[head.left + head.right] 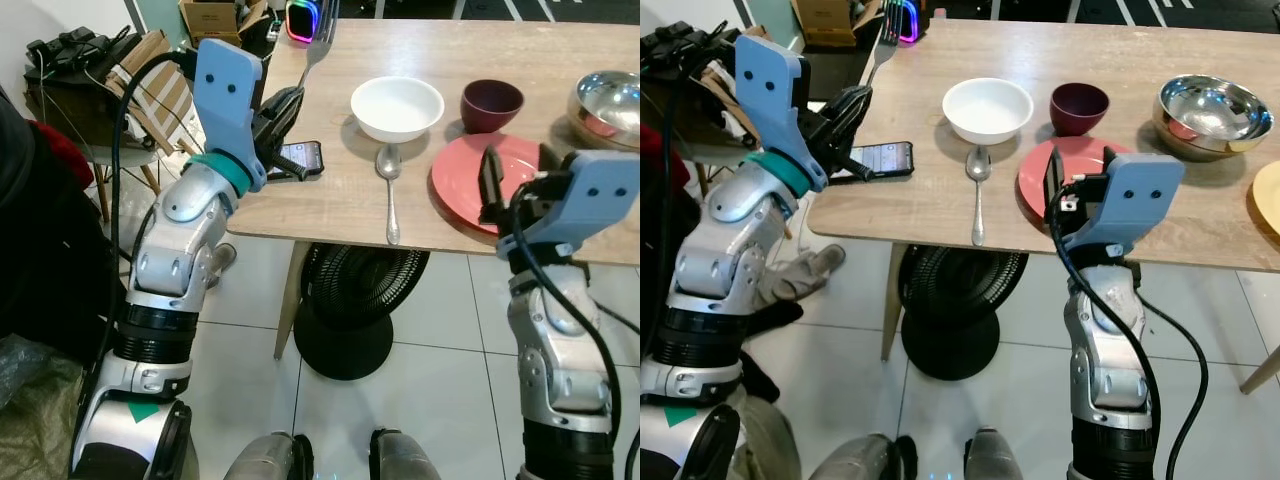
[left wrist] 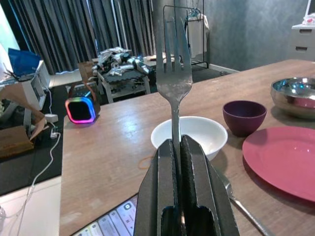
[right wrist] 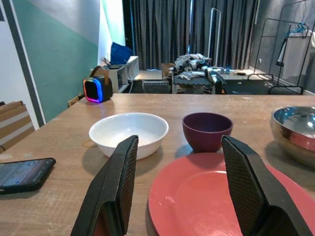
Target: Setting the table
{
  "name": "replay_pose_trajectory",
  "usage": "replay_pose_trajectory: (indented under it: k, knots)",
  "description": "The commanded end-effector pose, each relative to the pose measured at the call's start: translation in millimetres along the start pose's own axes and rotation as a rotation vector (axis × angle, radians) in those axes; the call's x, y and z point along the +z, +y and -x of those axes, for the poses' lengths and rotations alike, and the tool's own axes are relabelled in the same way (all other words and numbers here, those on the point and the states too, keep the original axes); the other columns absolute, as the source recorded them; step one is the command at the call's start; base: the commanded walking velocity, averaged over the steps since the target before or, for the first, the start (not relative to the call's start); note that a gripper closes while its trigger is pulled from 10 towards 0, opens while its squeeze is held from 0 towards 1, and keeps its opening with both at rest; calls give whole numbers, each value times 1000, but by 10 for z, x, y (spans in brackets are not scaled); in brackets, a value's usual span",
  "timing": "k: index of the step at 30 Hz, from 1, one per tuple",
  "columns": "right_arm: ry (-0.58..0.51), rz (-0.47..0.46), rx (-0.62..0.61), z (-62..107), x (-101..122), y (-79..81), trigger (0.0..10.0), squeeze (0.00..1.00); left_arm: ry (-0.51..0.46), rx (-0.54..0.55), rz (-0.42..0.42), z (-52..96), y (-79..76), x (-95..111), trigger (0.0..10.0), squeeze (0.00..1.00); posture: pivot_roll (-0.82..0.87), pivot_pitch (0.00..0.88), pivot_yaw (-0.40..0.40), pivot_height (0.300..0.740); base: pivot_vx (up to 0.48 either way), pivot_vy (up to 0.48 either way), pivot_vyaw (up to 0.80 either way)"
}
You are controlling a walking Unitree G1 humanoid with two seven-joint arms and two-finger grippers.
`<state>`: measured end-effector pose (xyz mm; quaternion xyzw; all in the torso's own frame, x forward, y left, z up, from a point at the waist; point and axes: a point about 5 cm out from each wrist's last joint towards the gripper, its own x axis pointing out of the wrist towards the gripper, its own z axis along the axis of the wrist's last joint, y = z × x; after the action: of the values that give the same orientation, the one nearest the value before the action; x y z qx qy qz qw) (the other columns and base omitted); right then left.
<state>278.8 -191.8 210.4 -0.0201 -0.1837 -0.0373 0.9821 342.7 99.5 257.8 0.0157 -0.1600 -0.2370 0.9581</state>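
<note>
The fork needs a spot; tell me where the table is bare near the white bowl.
Bare wood lies between the phone and the spoon, left of the white bowl, running to the table's near edge. To the right it is crowded: red plate, purple bowl, steel bowl. The left gripper holds the fork.

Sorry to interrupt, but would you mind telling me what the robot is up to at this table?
It is setting the table. The left pincer is shut on a fork, held raised above the table's left end near a phone. The right pincer is open over the red plate. A spoon lies before the white bowl, with a purple bowl beside it.
</note>
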Motion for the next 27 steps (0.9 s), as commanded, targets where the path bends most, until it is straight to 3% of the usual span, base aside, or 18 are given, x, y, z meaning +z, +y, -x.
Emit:
replay_pose_trajectory:
  k: [1, 8, 20, 27]
  knots:
    - [30, -18, -5, 30, -76, 19, 10000, 0, 21, 26, -4, 9, 30, -48, 10000, 0, -79, 0, 129, 740, 0, 0, 0]
    - [73, -65, -29, 61, -205, 58, 10000, 0, 57, 115, 17, 40, 55, -178, 10000, 0, -86, 0, 107, 740, 0, 0, 0]
    - [84, -63, -6, 44, -236, 95, 10000, 0, 65, 158, 17, 67, 78, -237, 10000, 0, -86, 0, 92, 740, 0, 0, 0]
    - [83, -60, -5, 35, -242, 86, 10000, 0, 70, 166, 13, 75, 70, -258, 10000, 0, -88, 0, 92, 740, -291, 0, 0]
